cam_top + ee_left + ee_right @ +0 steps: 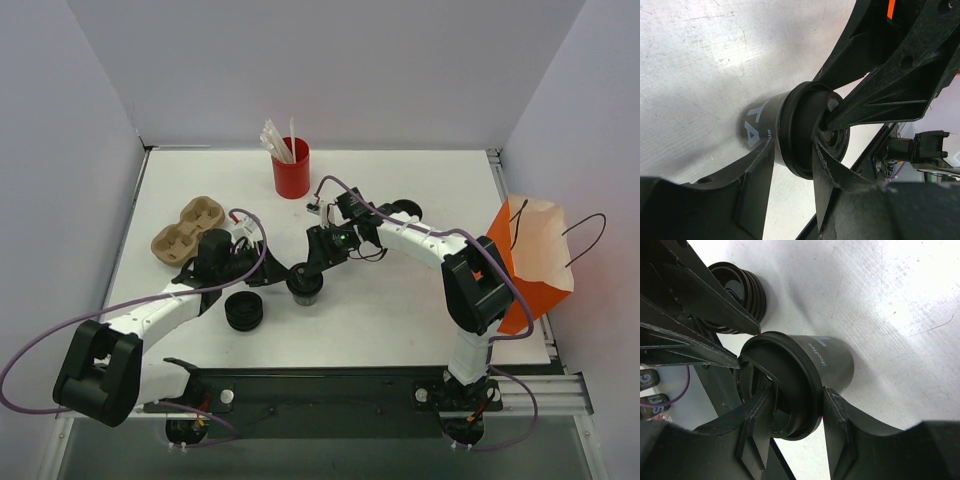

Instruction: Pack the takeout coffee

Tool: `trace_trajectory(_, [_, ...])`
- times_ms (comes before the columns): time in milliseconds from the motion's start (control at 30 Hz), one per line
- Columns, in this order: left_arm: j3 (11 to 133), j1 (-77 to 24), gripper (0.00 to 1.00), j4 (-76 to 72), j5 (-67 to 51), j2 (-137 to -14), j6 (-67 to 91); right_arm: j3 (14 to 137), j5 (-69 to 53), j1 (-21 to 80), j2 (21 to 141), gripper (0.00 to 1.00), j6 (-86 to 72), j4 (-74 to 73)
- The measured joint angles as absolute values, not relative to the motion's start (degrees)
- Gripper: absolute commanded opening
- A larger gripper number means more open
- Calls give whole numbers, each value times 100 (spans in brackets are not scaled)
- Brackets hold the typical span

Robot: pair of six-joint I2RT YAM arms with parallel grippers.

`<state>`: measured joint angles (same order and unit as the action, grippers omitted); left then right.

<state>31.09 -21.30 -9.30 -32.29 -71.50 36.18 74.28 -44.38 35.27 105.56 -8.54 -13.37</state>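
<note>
cup: cup [305, 287] stands upright on the table [400, 320], lid [802, 372] on top, with both grippers at it.
axis: vertical. In both wrist views it runs across the jaw gap, so each pair straddles the rim from lid top to wall, not wall to wall.
right gripper: right gripper [796, 390] is at the cup's far-right side. One finger lies over the lid top, the other against the wall just under the rim. The gap is narrow and both look in contact, so it reads as clamped on the cup at the rim.
left gripper: left gripper [792, 150] is opposite, on the cup's left. Its fingers are apart with the rim between them. Contact is unclear, so I can't tell whether it grips or just brackets.
nearer arm: tie. Both sets of tips are at the cup, facing across it.
step (my read): seating the lid; cup not packed yet.
lid stack: lid stack [243, 311] is just beside the left jaws on the near side, apart from the cup.
tray: tray [160, 240] is behind the left gripper, away from the cup.
bag: bag [535, 270] is well to the right of the right gripper, past its elbow.
next (my read): lift straight up along the axis. One pair should let go first or they fight over the rim.
risk: the rim pinch is shallow, so the cup could tip or the lid pop.
</note>
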Motion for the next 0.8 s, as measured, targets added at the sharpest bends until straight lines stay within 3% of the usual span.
trace_trajectory(800, [2982,-2132,47,-530,-2893,-6847,3605,7426,-4436,3522,10556,32,-919,-1328])
